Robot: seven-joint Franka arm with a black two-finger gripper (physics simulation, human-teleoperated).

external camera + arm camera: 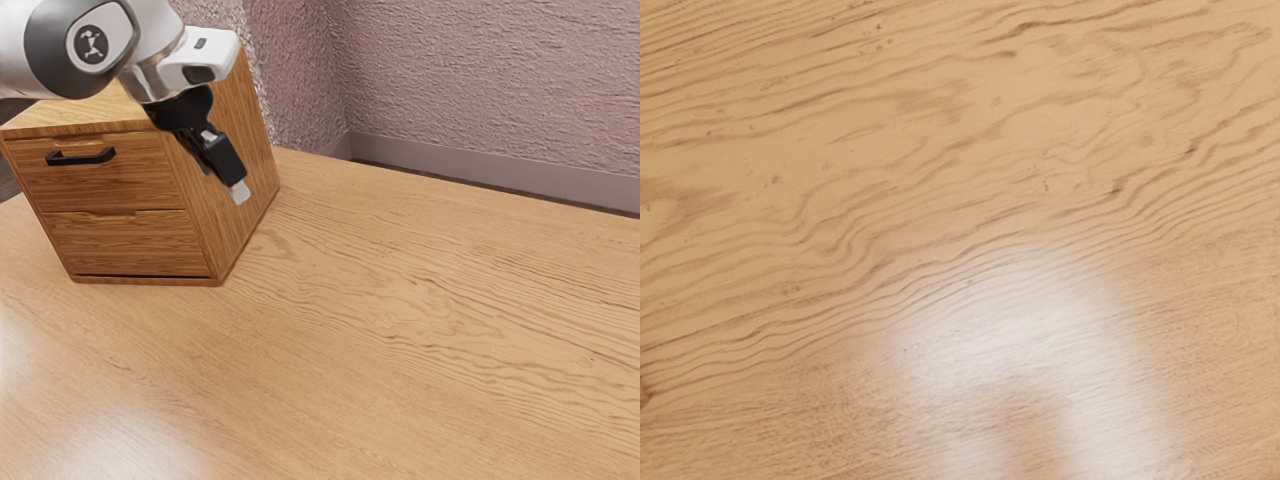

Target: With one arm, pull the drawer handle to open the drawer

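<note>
The cabinet (225, 170), a small wooden box with two drawer fronts, stands on the table (420, 330) at the exterior view's left, close to the wall (450, 70). The upper drawer (140, 180) carries the drawer handle (80, 156), a black bar lying level near that front's top and towards its side at the exterior view's left. This front sits flush with the cabinet's frame, so the drawer is shut. The lower drawer (125, 240) beneath it is flush as well.

The arm (80, 40) comes in from the upper left, over the cabinet's top. The gripper (238, 192) slants down towards the exterior view's right, its pale tip showing against the cabinet's side panel, just past the front corner. It is apart from the drawer handle, on the side at the exterior view's right. It carries nothing that I can see. It is seen edge-on, so I cannot tell whether it is released or clenched, nor whether it perhaps touches the side panel.

The wrist view looks at the table (840, 150), wavy wood grain with a pale patch of glare (1020, 350) on it. A grey baseboard (500, 165) runs along the foot of the wall.
</note>
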